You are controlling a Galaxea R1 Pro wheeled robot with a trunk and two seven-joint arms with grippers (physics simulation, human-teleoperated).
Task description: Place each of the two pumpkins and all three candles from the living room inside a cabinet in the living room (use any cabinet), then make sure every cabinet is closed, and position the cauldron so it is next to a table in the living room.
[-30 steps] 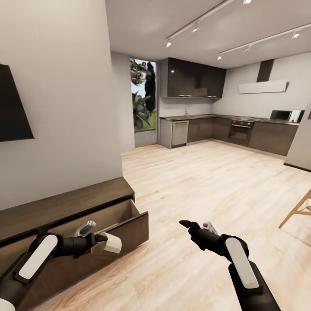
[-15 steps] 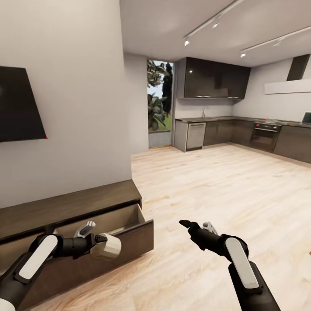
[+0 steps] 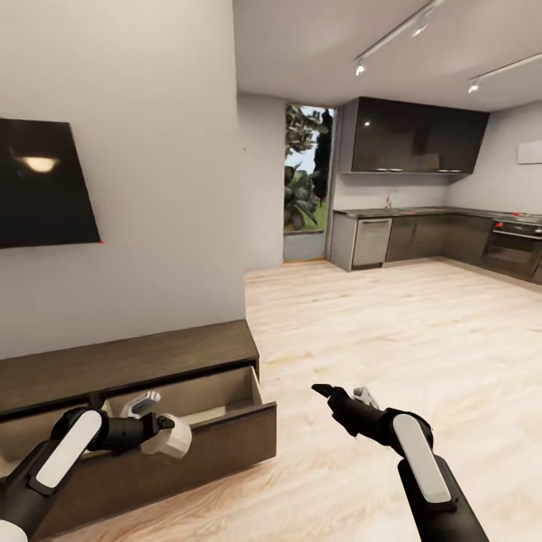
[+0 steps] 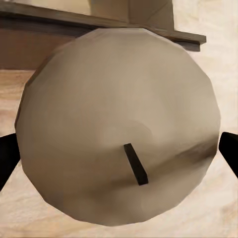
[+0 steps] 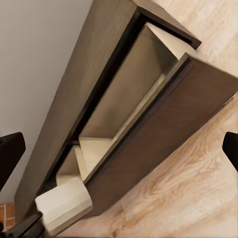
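Left gripper (image 3: 154, 429) clamps a candle (image 3: 169, 439), now lower and tighter against the open drawer front (image 3: 203, 444) than a second ago; right gripper (image 3: 342, 393) hangs empty, fingers parted. The view has swung left, squaring on the cabinet (image 3: 128, 357), so a drop-in looks near.

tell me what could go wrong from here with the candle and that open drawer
1. The left end effector holds the stubby pale beige candle in front of the pulled-out dark brown drawer, not over its pale inside; released here, it would likely fall to the floor.
2. Lowering the arm could knock the candle against the drawer front.
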